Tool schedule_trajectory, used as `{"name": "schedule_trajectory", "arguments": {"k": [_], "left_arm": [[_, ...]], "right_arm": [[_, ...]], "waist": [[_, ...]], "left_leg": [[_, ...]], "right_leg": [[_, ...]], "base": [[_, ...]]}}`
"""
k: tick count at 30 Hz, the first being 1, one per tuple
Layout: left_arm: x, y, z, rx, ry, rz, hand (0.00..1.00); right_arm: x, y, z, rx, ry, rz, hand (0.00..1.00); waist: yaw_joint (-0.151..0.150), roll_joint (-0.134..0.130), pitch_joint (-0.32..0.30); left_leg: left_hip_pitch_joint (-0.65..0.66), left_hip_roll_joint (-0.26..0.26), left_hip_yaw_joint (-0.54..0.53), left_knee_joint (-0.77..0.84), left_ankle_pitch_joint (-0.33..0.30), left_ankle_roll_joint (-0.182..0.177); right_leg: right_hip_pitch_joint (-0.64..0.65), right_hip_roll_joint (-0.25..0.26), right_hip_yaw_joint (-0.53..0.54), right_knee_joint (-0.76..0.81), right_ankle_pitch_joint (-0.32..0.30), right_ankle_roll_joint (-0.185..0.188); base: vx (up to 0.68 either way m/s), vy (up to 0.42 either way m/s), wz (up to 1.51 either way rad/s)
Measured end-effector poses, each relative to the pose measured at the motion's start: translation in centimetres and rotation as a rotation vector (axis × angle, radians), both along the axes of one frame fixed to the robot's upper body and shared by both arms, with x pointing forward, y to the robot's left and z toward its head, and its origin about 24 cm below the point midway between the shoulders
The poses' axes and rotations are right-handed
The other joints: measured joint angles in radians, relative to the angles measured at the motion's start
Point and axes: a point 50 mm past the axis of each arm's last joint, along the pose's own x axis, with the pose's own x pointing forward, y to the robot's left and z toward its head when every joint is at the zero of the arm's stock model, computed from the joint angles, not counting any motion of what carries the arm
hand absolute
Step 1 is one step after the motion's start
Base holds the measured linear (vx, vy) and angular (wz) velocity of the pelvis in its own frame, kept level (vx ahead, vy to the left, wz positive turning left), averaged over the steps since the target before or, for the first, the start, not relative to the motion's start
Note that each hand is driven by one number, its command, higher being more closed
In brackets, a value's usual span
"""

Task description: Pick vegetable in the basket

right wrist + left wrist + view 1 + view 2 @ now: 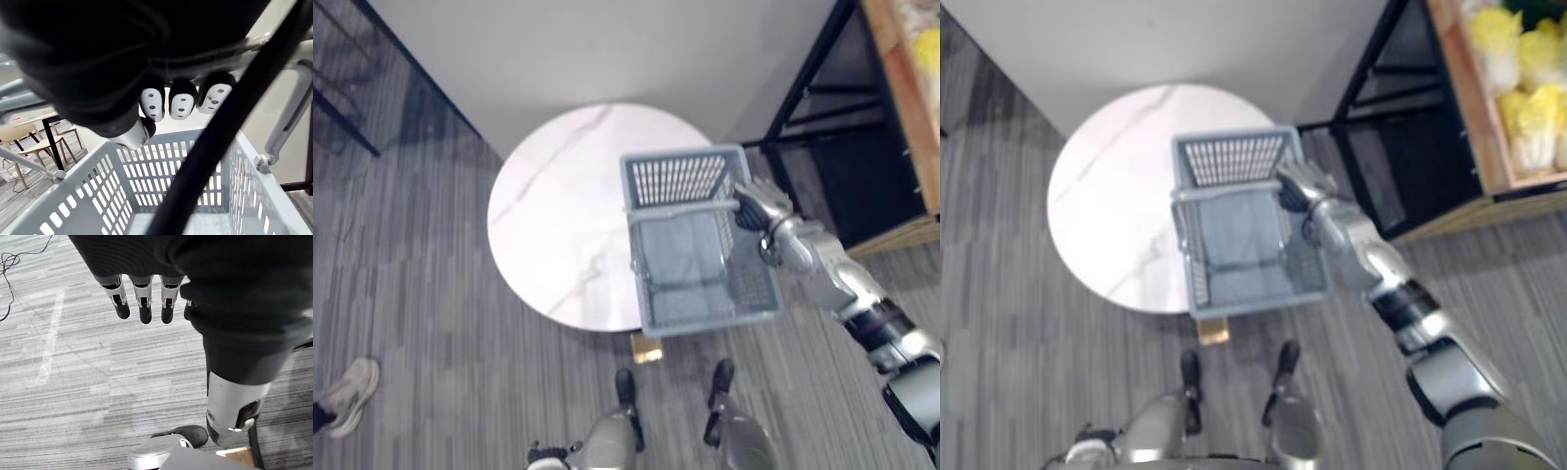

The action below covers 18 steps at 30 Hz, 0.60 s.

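Left wrist view shows the left hand (143, 303) hanging straight-fingered above the carpeted floor (73, 382), while the head views show a round white counter (548, 225), an empty grey basket (675, 179) over its right edge, the right hand (759, 208) curled round the handle (680, 208), and pale cabbages (1518, 69) in a wooden crate (1459, 98) far right.

The right arm stretches forward, its right hand (759, 208) curled round the basket handle (680, 207). The left hand (144, 293) hangs down, fingers straight.
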Motion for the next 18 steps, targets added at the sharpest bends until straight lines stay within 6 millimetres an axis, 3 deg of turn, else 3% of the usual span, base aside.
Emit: {"name": "schedule_trajectory", "arguments": {"k": [3,8,14,18], "left_arm": [[-1.1,0.7,-0.1,0.004,0.04,0.004,0.0],[-2.1,0.9,-0.3,-0.005,0.076,0.001,0.0],[-3.0,0.6,-0.5,-0.026,0.107,-0.016,0.0],[-3.2,0.2,-0.7,-0.05,0.111,-0.023,0.0]], "right_arm": [[-2.0,-1.3,-1.6,-0.014,0.047,0.017,1.0],[-4.9,-4.0,-4.4,-0.038,0.149,-0.012,1.0],[-9.2,-7.9,-8.7,-0.055,0.303,-0.128,1.0],[-10.4,-9.7,-9.7,-0.071,0.339,-0.203,1.0]], "waist": [[-0.015,-0.015,-0.033],[-0.037,-0.015,-0.079],[-0.07,0.008,-0.123],[-0.077,0.024,-0.138]], "left_leg": [[0.029,0.005,0.022,-0.003,-0.007,-0.009],[0.057,0.011,0.046,-0.011,-0.011,-0.014],[0.064,0.013,0.059,-0.007,-0.016,-0.023],[0.084,0.016,0.08,0.0,-0.027,-0.029]], "right_leg": [[0.015,0.008,0.023,-0.003,0.0,0.0],[0.027,0.018,0.048,-0.013,-0.001,0.001],[0.029,0.021,0.059,-0.019,-0.001,0.001],[0.04,0.024,0.08,-0.02,-0.002,0.002]], "base": [[0.0,-0.017,-0.23],[-0.01,-0.029,-0.17],[0.0,-0.013,-0.06],[0.0,-0.013,-0.18]]}}
